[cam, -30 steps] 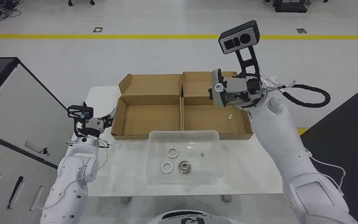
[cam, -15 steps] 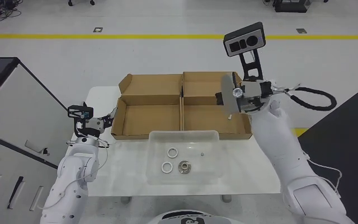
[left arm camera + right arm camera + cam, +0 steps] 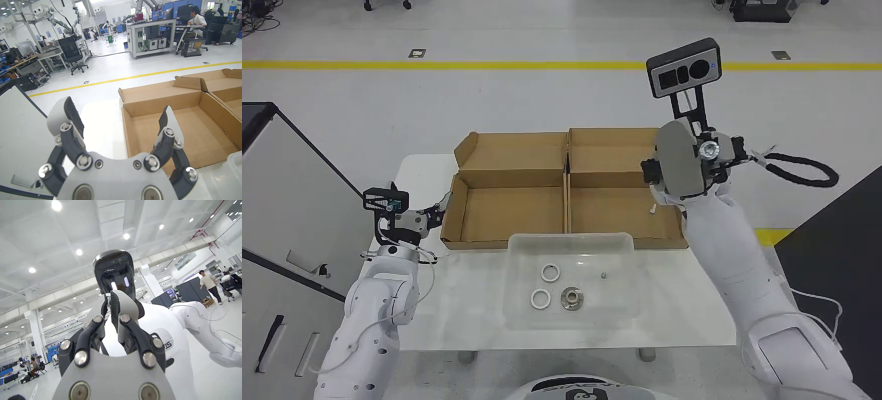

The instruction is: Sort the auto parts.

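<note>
For the right gripper (image 3: pixel 109 295): clamps tight on a small threaded silver screw (image 3: pixel 108 300), pinched at the very fingertips. Tilts upward, away from the table (image 3: pixel 422 180), and hangs raised over the right-hand part of the right cardboard box (image 3: pixel 614 212). Beneath, on that box's floor near its right wall: one small white part (image 3: pixel 652 210).

For the left gripper (image 3: pixel 117 106): stands spread wide, ribbed pads (image 3: pixel 72 115) bare. Hovers low over the table, just beside the outer wall of the left cardboard box (image 3: pixel 507 215) and apart from it, aimed level toward the table's far side.

Farther out, across the table's far half: the two boxes side by side, touching along the middle wall, lids folded back flat behind. Just in front of them, against or nearly against their near walls (cannot tell which): a clear plastic bin (image 3: pixel 617 300). Inside the bin: one white ring (image 3: pixel 552 271); nearer the front, a second white ring (image 3: pixel 540 297); just beside that, a metal flanged part (image 3: pixel 571 297); off to the right and apart, a tiny pale piece (image 3: pixel 603 270).
</note>
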Robot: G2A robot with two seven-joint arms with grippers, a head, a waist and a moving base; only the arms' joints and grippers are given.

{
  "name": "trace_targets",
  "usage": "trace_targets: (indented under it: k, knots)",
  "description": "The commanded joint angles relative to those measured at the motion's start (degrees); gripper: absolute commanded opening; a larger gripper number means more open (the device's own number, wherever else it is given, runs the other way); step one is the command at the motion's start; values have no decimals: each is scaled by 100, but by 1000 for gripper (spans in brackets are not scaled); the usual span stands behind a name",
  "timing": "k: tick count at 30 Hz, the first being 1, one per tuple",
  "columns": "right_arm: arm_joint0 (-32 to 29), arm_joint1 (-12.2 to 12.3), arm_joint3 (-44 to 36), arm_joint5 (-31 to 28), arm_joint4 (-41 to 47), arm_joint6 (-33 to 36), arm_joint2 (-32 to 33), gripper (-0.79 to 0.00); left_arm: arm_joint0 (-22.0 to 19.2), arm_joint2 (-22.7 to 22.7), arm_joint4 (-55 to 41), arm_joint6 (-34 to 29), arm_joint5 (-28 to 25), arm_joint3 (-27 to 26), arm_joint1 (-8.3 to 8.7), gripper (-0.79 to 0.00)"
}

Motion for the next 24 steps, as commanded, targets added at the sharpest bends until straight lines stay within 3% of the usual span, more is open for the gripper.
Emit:
trace_targets:
  k: [1, 18, 24]
  knots:
    - [0, 0, 0, 0, 0, 0, 0, -785, 0, 0, 0, 0, 0, 0, 0, 0]
    - [-27, 15, -34, 53, -165, -145, 115, -785, 0, 0, 0, 0, 0, 0, 0, 0]
    - [-204, 271, 117, 1041, -1542, 30, 1176, -785, 0, 0, 0, 0, 0, 0, 0, 0]
